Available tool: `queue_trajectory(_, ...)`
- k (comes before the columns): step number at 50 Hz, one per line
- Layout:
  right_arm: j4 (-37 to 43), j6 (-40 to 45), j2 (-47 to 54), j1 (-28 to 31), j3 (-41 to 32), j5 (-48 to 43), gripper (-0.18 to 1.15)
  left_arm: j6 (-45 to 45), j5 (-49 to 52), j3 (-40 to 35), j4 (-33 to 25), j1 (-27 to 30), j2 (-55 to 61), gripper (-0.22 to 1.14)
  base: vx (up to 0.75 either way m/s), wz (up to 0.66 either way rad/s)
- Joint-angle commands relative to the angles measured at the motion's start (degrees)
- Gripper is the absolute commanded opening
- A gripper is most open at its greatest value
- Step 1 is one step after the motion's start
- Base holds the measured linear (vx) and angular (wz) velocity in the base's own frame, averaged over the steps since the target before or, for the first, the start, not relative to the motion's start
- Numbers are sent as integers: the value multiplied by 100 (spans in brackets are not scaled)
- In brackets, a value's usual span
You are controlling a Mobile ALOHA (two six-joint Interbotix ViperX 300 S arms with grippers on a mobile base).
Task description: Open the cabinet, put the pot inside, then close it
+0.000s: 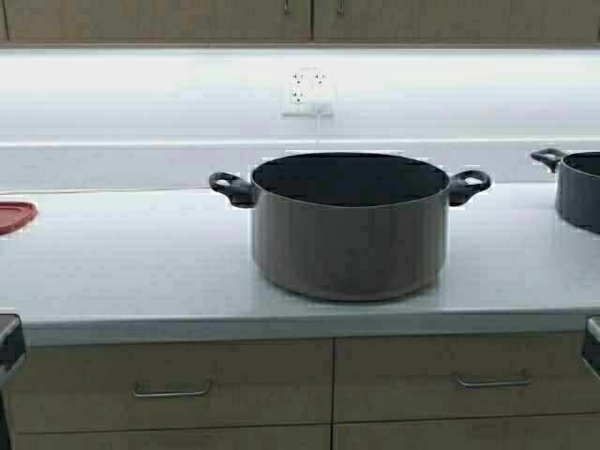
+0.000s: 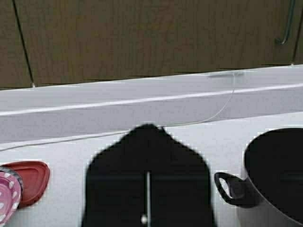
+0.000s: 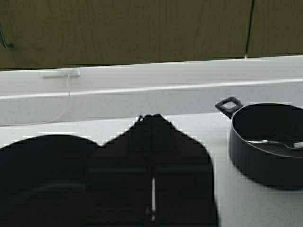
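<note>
The pot (image 1: 347, 234), wide, dark grey and lidless with two black loop handles, stands on the white counter (image 1: 122, 272) at its middle. The cabinet (image 1: 187, 19) hangs above with both tan doors closed; only the doors' lower ends and bar handles (image 1: 287, 7) show. My left gripper (image 2: 149, 127) is shut and empty, raised and left of the pot (image 2: 277, 175). My right gripper (image 3: 152, 117) is shut and empty, raised and right of the pot (image 3: 42, 179). In the high view only a bit of each arm shows at the lower side edges.
A smaller dark pot (image 1: 577, 187) with a utensil in it (image 3: 279, 143) stands at the counter's right. A red lid (image 1: 14, 216) and a pink dotted thing (image 2: 7, 196) lie at the left. A wall outlet (image 1: 307, 94) with a thin cord is behind the pot. Base drawers (image 1: 178, 375) are below.
</note>
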Motion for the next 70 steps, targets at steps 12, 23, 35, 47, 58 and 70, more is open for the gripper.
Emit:
queue_trajectory(12,-9,-9,-158,9,-53,62,6,0,-35,-97,18,0,237,2,20,2)
queue_trajectory(23,-9,-18,-158,9,-105,343,6,44,-35,-158,35,-9,229,2,19,9)
queue_trajectory(35,-18,-18,-141,431,-185,413,6,-18,-26,-149,53,-18,105,2,15,4)
queue_trajectory(47,-26,26,-114,976,-220,220,13,-79,158,-35,44,-492,-185,9,13,-6)
queue_trajectory(58,9,176,202,2241,-387,-88,112,-457,431,35,-44,-1775,-79,102,8,-2)
queue_trajectory(70,114,149,1397,2733,-773,-1002,102,-483,-141,-246,-167,-2566,905,100,2,0)
